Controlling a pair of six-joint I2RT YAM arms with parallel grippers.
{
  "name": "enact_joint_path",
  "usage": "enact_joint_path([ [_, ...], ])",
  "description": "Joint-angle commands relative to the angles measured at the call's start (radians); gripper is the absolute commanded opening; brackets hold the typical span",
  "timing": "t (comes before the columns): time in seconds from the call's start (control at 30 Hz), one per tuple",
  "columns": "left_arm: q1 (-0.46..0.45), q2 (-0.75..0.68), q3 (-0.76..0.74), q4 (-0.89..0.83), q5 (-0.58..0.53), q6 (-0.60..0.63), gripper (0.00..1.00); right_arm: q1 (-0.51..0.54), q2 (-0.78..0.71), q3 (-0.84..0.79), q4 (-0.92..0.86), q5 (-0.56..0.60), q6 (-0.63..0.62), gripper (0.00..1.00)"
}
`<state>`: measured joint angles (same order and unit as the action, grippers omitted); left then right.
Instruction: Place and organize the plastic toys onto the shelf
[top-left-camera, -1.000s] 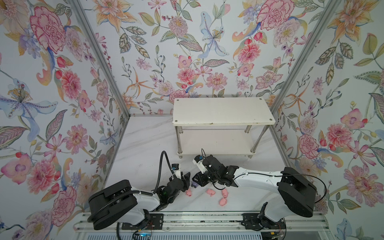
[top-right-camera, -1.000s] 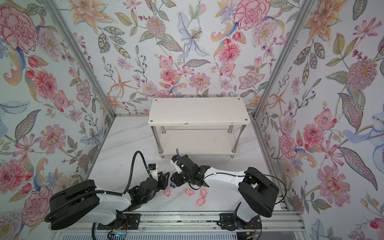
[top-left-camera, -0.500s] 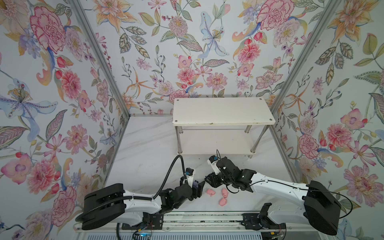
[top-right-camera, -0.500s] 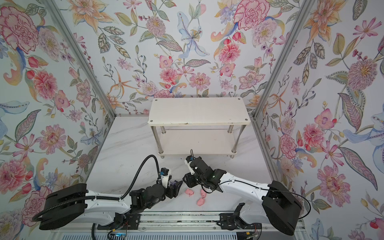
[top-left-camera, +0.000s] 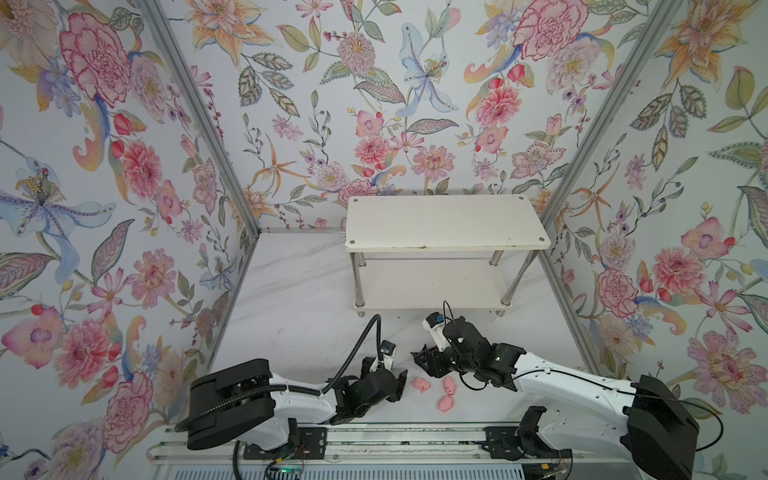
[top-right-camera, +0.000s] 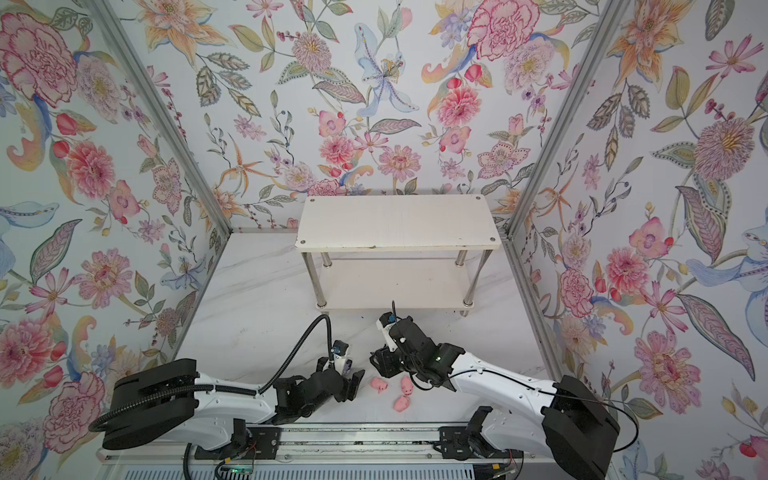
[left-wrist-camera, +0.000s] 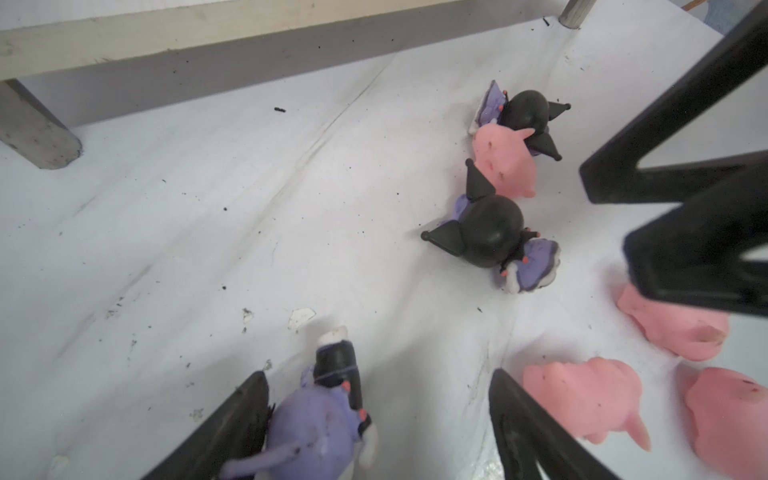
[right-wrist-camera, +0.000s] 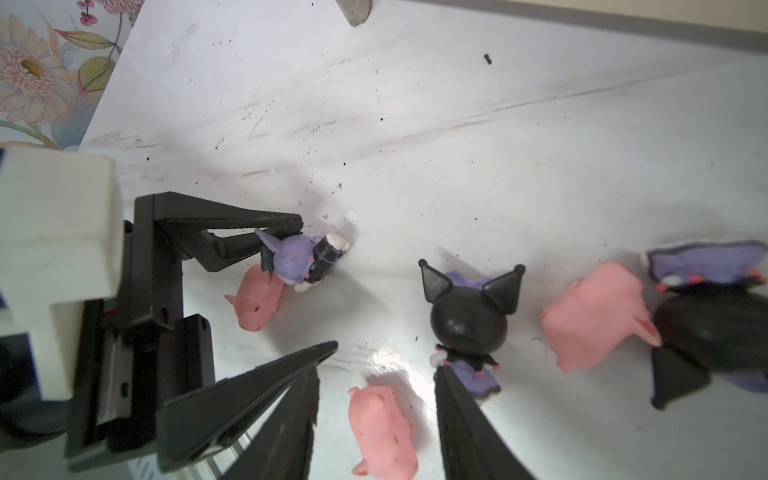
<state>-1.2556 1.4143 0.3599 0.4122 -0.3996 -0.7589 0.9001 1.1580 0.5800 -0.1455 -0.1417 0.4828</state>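
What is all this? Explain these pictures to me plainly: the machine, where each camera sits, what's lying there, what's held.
This is a robot: a left arm and a right arm on a white table. Two pictures look down from above, side by side, nearly alike; the other two come from a camera on each wrist, looking past that arm's pinching tool. At the back stands a white two-tier shelf, no toy showing on it. By the arms lie small pink pigs and black-eared purple figurines. The left tool is open, one figurine lying against a finger. The right tool is open too, a pig between its fingers. Neither holds anything.
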Motion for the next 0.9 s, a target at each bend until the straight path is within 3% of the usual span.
enact_joint_path([
  [0.0, 0.011, 0.008, 0.050, -0.030, -0.017, -0.004, 0.84, -0.010, -0.026, -0.026, -0.018, -0.002, -0.009, 0.49],
  [0.07, 0.013, 0.000, 0.071, -0.051, -0.019, 0.003, 0.83, -0.010, -0.027, -0.026, -0.007, -0.023, -0.012, 0.47],
  [0.17, 0.027, -0.048, 0.072, -0.063, -0.020, 0.002, 0.82, -0.004, -0.009, -0.011, 0.004, -0.064, -0.020, 0.36],
  [0.43, 0.113, -0.453, -0.113, -0.060, -0.063, -0.086, 0.77, 0.076, 0.137, 0.108, -0.008, -0.057, -0.033, 0.46],
  [0.67, 0.125, -0.728, -0.244, -0.216, -0.116, -0.167, 0.74, 0.173, 0.302, 0.223, 0.017, -0.058, -0.052, 0.38],
  [0.87, 0.125, -0.815, -0.301, -0.243, -0.129, -0.198, 0.72, 0.187, 0.402, 0.306, 0.017, -0.016, -0.069, 0.10],
])
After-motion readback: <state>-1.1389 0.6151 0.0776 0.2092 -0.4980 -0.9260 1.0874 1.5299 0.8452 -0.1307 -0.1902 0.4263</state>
